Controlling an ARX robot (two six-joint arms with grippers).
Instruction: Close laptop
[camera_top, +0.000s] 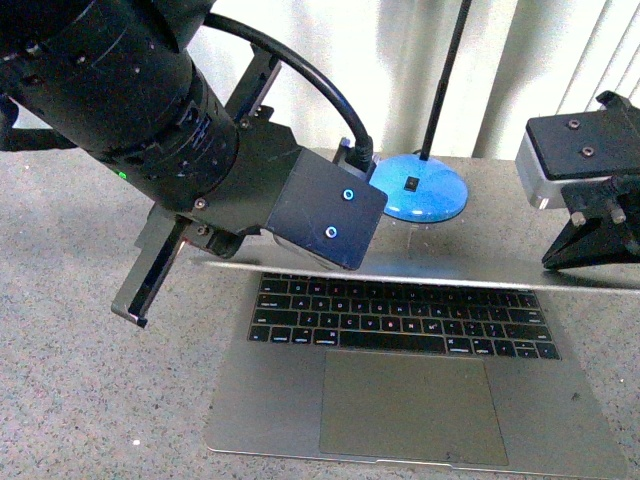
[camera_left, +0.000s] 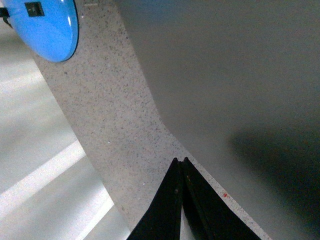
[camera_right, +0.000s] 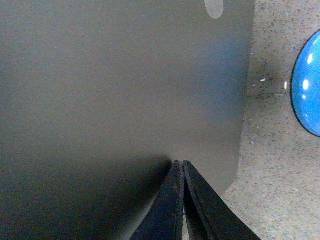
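It looks like an office or lab desk: speckled grey tabletop (camera_top: 80, 330), blue lamp base (camera_top: 420, 190), pale curtains (camera_top: 330, 40) behind.

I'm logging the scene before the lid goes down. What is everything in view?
laptop: one, grey-silver with black keys, open, centre of the table.
round base: one, blue, behind the laptop.
pole: one, black, rising from the base.
table: one, grey speckled, under everything.
curtain: one, pale, behind the table.
left gripper: one, black, shut, at the lid's outer face.
right gripper: one, black, shut, at the lid's outer face.
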